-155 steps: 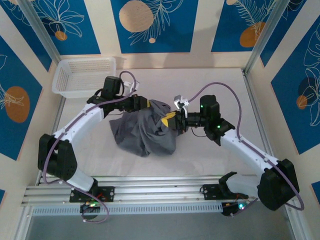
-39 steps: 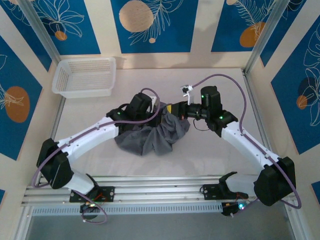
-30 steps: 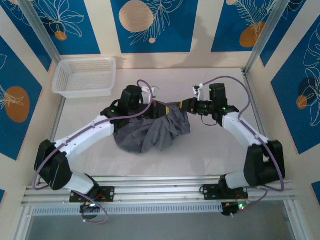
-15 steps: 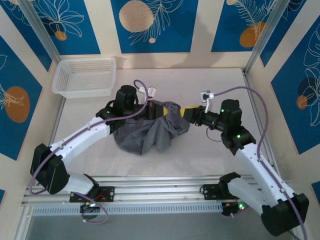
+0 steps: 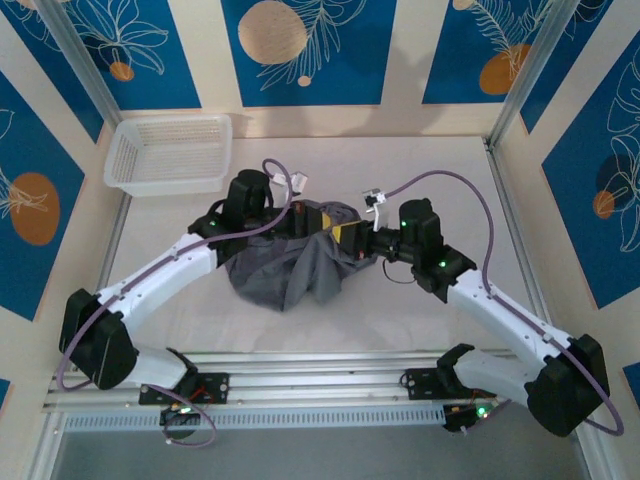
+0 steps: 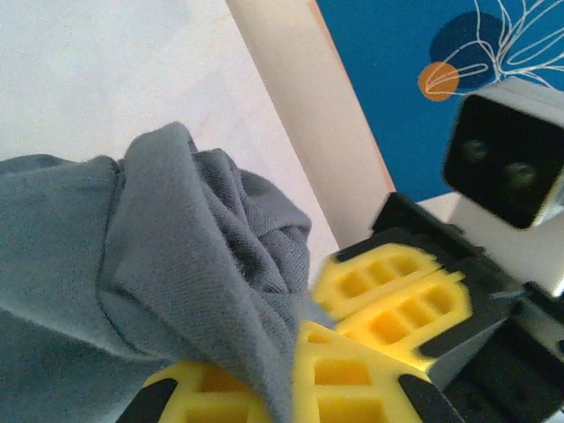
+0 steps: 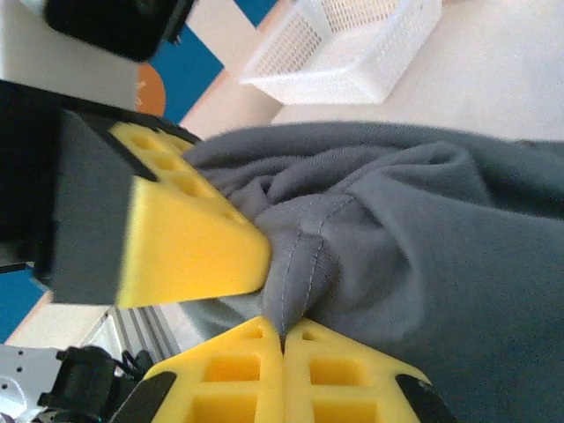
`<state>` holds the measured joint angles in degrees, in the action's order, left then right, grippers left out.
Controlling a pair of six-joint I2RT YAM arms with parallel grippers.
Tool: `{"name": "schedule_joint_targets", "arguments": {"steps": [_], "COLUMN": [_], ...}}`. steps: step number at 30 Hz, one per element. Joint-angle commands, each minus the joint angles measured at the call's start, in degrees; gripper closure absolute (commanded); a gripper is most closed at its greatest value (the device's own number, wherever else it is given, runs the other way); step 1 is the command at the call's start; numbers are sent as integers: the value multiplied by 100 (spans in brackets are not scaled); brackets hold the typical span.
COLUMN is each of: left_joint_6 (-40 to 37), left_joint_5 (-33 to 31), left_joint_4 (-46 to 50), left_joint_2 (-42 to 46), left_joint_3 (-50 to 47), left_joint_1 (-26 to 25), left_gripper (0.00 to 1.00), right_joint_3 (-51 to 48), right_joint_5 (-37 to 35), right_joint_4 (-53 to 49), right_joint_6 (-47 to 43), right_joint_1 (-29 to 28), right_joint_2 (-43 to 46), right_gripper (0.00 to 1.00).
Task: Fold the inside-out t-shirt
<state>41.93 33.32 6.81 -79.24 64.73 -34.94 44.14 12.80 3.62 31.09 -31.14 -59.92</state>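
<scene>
The inside-out t-shirt (image 5: pixel 288 268) is a dark grey crumpled heap in the middle of the table, with its upper edge lifted between the two arms. My left gripper (image 5: pixel 312 222) is shut on a fold of that edge; in the left wrist view the cloth (image 6: pixel 150 256) runs down between its yellow pads (image 6: pixel 295 352). My right gripper (image 5: pixel 342 238) sits right next to it, shut on a stitched seam fold (image 7: pixel 304 256) where its pads (image 7: pixel 284 333) meet. The two grippers nearly touch; the left one's yellow finger (image 7: pixel 185 238) sits just above the right one's jaws.
A white mesh basket (image 5: pixel 168 153) stands at the back left corner, also seen as a white basket (image 7: pixel 344 44) beyond the shirt. An aluminium rail (image 5: pixel 320 385) runs along the near edge. Bare table (image 5: pixel 440 170) lies behind and right of the shirt.
My right gripper let go, drew back to the right, then returned and shut on the shirt's seam fold beside the left gripper. The left gripper closed and moved up and to the right.
</scene>
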Motion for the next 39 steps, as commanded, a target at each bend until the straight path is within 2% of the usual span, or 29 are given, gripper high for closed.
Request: {"name": "schedule_joint_targets", "arguments": {"steps": [1,4,8,12,14,18,20,22,26,29,30,32,34,37,39], "left_joint_6": [-408,-656,-1065,-1529,-2125,-3629,-4045,-4318,-5025,-5105,-5059,-4897,-4682,-4135,-3323], "left_joint_5": [-308,124,436,352,-64,-1330,-1946,-2177,-1267,-927,-977,-1093,-1062,-544,160], "left_joint_4": [414,414,367,467,746,1042,950,844,922,874,857,803,696,315,-116], "left_joint_2": [67,-247,-246,180,435,712,607,407,-19,-227,-309,-444,-529,-416,-251], "left_joint_3": [-343,-581,-799,-769,-568,-100,47,167,424,455,485,600,709,691,629], "left_joint_1": [516,991,1109,1104,936,-34,-383,-502,-610,-610,-611,-611,-606,-565,-428], "left_gripper": [91,88,72,53,48,46,43,37,23,21,21,28,48,100,100], "right_joint_3": [-238,-384,-473,-421,-351,-94,-3,72,169,224,238,237,240,247,148], "right_joint_5": [253,613,1214,1599,1897,2370,2564,2690,2631,2641,2640,2661,2714,2289,1282], "right_joint_4": [299,149,71,1,-11,-254,-284,-284,-367,-405,-393,-368,-354,-614,-1043], "right_joint_6": [51,110,127,-120,-269,-570,-613,-630,-674,-691,-692,-701,-708,-798,-831], "right_joint_1": [281,657,1041,1092,1085,1083,1066,1036,987,978,962,939,917,929,1036], "right_joint_2": [527,814,962,900,819,650,603,554,551,554,547,519,467,463,481], "right_gripper": [100,100,100,100,100,100,100,100,100,100,100,100,100,100,100]}}
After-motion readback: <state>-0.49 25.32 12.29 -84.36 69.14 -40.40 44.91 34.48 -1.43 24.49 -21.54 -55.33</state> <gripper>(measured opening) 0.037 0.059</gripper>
